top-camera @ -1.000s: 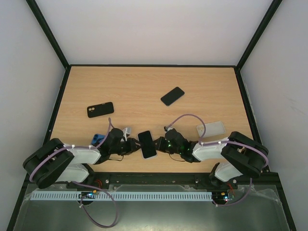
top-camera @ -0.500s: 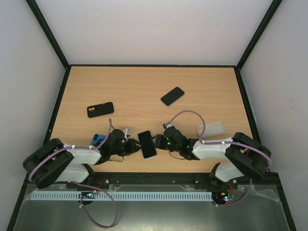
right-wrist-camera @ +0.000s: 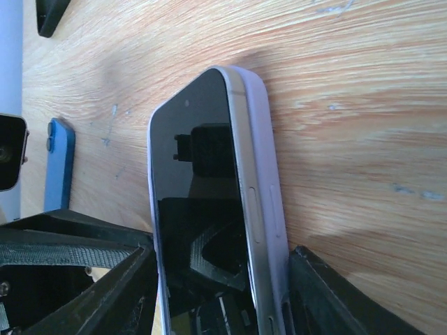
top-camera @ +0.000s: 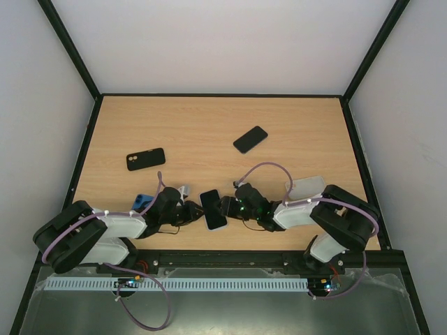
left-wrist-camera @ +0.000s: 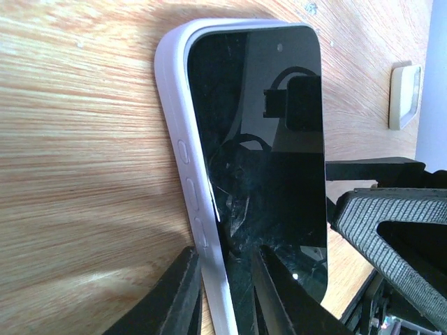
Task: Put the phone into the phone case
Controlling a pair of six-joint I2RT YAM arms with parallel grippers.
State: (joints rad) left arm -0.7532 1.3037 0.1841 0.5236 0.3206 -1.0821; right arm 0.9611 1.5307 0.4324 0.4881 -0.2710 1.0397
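Note:
The phone [top-camera: 214, 208], black screen up, lies in a pale lavender phone case [left-wrist-camera: 174, 118] near the front edge, between both grippers. In the left wrist view my left gripper [left-wrist-camera: 227, 283] is shut on the cased long edge, one finger against the case wall and the other on the screen. My right gripper [right-wrist-camera: 220, 296] stands open, its fingers astride the phone's width from the other side. One fingertip [right-wrist-camera: 328, 293] touches the case. On that side the phone's metal edge [right-wrist-camera: 244, 174] shows above the case rim.
A black case [top-camera: 146, 159] lies at mid-left and a black phone [top-camera: 250, 139] further back. A blue phone [top-camera: 143, 202] sits by the left arm, a clear case [top-camera: 307, 187] by the right arm. The table's front edge is just in front of the grippers.
My right gripper has opened and slid left until its fingers straddle the phone. The left gripper has closed a little on the phone's edge. The phone has stayed put.

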